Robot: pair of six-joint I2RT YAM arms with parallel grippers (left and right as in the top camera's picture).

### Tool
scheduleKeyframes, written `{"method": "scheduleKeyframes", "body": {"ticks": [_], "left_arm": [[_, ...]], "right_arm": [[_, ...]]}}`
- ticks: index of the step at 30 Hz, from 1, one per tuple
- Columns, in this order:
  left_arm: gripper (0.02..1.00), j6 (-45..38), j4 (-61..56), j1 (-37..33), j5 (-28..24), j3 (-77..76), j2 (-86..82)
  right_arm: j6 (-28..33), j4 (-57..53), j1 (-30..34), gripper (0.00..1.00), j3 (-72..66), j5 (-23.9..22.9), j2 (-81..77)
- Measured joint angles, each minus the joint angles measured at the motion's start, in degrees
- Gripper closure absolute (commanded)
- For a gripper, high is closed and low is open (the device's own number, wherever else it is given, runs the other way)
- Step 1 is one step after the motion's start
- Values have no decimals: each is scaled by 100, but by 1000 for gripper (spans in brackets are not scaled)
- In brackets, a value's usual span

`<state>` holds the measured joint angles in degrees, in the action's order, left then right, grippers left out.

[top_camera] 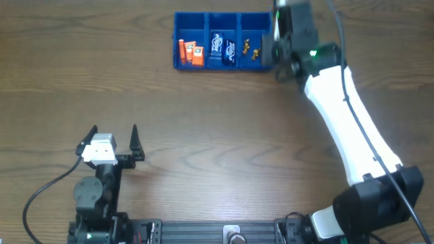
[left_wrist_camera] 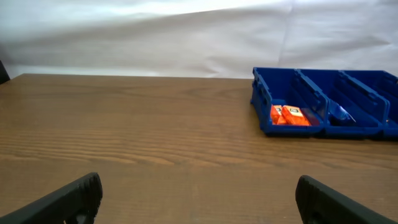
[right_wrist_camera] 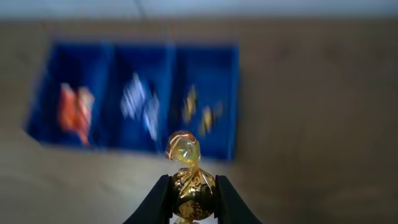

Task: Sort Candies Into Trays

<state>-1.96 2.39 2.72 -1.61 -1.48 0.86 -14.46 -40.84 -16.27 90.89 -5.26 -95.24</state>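
Up at one o'clock by the tray, my right pincer grips a gold candy. Released early, I reckon it misses the right bin; left pincer sits open at eight.

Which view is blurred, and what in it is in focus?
Right wrist view: the blue tray and the table behind it are blurred, while the gold-wrapped candy between the fingers is in focus. Top view and left wrist view: evenly lit, tray clear, no glare.
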Motion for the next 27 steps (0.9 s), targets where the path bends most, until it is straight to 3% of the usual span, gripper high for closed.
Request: {"method": "scheduleKeyframes", "body": {"ticks": [7, 18, 27], "left_arm": [[20, 0, 0, 0, 0, 0, 0], [23, 0, 0, 0, 0, 0, 0], [20, 0, 0, 0, 0, 0, 0]], "right_arm": [[-2, 81, -15, 851, 1333, -387, -1176], [-2, 354, -15, 840, 1427, -293, -2472], [-4, 457, -17, 358, 1440, -229, -2472]]}}
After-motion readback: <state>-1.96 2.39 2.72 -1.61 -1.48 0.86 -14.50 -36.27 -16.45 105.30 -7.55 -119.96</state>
